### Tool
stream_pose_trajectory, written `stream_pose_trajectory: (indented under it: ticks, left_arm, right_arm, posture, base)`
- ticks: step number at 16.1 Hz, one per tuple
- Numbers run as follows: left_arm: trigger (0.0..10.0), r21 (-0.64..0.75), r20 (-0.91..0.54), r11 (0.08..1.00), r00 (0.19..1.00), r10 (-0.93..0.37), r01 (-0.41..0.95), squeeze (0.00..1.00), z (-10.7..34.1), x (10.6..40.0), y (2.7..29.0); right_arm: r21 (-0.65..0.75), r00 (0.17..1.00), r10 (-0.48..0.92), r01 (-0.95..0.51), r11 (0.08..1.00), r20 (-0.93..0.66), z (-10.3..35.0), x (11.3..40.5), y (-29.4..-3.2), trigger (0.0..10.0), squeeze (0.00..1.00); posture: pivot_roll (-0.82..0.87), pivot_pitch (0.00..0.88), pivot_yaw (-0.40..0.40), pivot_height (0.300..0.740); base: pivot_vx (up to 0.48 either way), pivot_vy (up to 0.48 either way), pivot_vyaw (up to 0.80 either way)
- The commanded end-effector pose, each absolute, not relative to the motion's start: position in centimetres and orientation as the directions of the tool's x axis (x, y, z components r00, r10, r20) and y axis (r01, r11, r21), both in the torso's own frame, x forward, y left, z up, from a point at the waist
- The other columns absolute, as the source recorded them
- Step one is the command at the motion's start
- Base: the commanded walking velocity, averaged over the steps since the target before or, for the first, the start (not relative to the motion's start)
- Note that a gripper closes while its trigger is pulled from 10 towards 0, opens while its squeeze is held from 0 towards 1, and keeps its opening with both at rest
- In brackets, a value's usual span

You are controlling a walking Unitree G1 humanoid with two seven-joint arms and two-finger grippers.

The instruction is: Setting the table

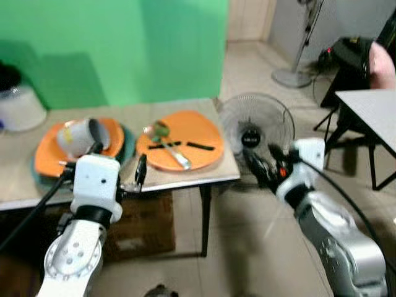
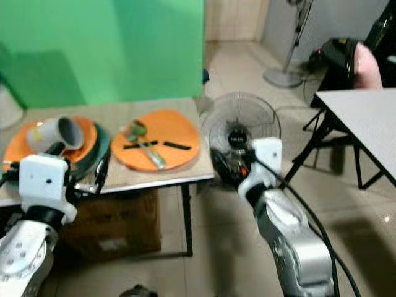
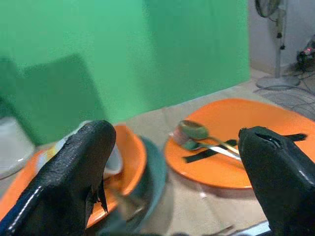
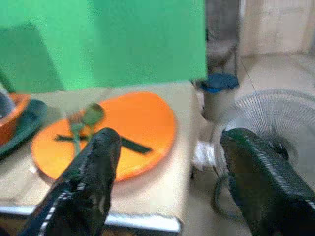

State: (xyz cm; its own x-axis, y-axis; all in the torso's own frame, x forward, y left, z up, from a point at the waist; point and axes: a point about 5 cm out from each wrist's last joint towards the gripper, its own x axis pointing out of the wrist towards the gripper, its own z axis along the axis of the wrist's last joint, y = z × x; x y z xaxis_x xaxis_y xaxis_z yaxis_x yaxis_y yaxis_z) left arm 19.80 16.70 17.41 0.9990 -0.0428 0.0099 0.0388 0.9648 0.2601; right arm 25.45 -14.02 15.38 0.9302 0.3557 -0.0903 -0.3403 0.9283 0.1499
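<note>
- Tableware sits unsorted: an orange plate (image 1: 179, 147) carrying a spoon and a fork lies near the table's (image 1: 185, 179) right edge, and a white cup (image 1: 79, 136) lies tipped on stacked plates (image 1: 46, 158) toward the left.
- Left gripper (image 1: 117, 170) hovers at the front edge, fingers wide apart, empty.
- Right gripper (image 1: 263, 168) hangs off the right edge by a floor fan (image 1: 257, 127), likewise spread and empty.
- Judged step: approach; next comes reaching in to grasp the cup, spoon or fork.

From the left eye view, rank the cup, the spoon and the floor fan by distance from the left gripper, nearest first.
1. The cup, lying tipped on the orange plate stack just beyond the left gripper.
2. The spoon, on the orange plate to the gripper's right.
3. The floor fan, on the floor past the table's right edge.
</note>
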Motion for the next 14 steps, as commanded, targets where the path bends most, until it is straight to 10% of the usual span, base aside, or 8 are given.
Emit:
stream_pose_trajectory:
  ticks: [1,14]
  left_arm:
    - [10.0,0.251,0.016,0.968,0.999,-0.034,0.029,0.00,17.6,19.9,16.8]
    - [10.0,0.301,0.017,0.945,0.990,-0.138,0.126,0.00,18.4,19.9,16.0]
  right_arm:
    - [0.147,0.925,0.363,-0.347,0.926,-0.107,15.2,25.7,-13.8,10.0,1.00]
    - [0.152,0.876,0.472,-0.456,0.877,-0.096,16.3,26.9,-12.0,10.0,1.00]
  posture:
    - [0.03,0.039,0.026,0.740]
    - [0.04,0.049,0.025,0.740]
  base:
    - [0.000,0.000,0.00]
    - [0.262,0.000,0.31]
